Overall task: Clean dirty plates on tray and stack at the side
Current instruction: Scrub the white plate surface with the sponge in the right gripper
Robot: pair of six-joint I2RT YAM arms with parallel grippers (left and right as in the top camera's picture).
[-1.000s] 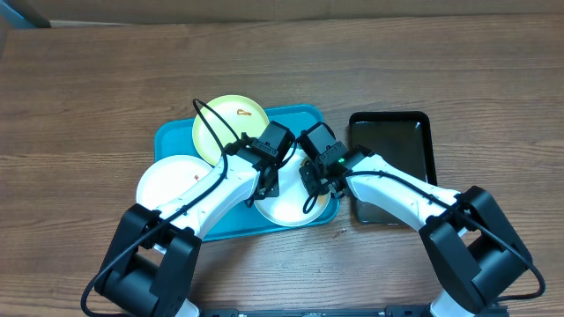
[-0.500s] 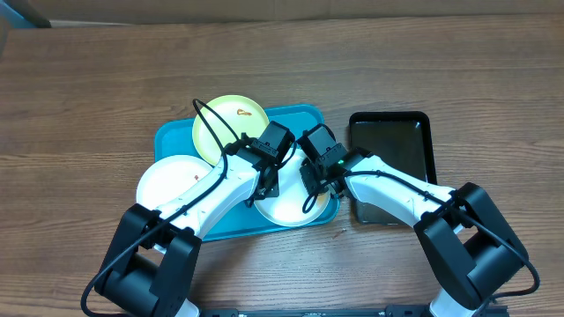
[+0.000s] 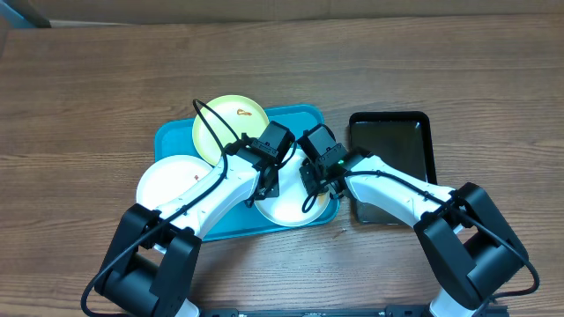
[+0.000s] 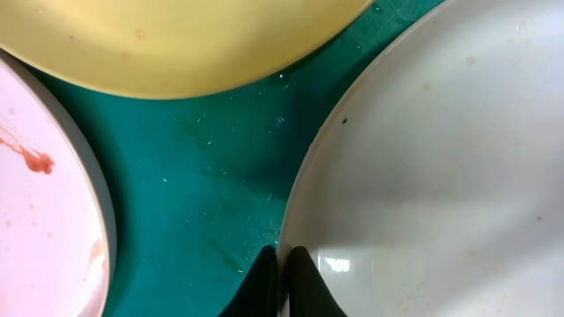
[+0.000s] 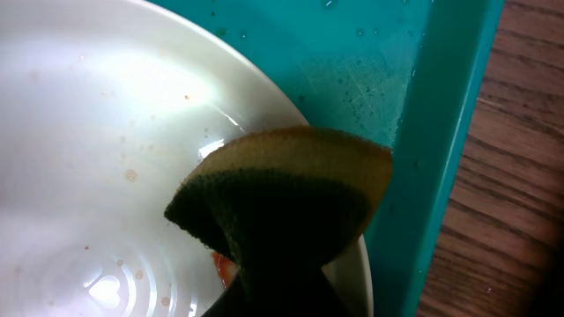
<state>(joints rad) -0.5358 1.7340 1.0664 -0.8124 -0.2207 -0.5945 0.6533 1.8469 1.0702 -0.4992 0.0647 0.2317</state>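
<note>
Three plates lie on the turquoise tray [image 3: 181,136]: a yellow-green plate [image 3: 227,123] at the back, a white plate [image 3: 166,185] on the left with a red smear [image 4: 37,162], and a white plate [image 3: 295,210] at the front right. My left gripper [image 4: 282,257] is shut on the left rim of that front-right plate [image 4: 423,176], one finger outside it and one inside. My right gripper [image 5: 282,286] is shut on a brown and dark green sponge [image 5: 291,189]. The sponge presses on the same plate [image 5: 106,150] near its right rim, and a red smear [image 5: 225,264] shows at the sponge's edge.
A glossy black tray [image 3: 392,163] lies on the wooden table [image 3: 458,79] just right of the turquoise tray. Both arms reach in from the front edge and meet over the tray's right half. The tray rim [image 5: 441,132] runs close beside the sponge.
The right gripper has dipped very slightly. The plates, the sponge and the left arm stay where they were.
</note>
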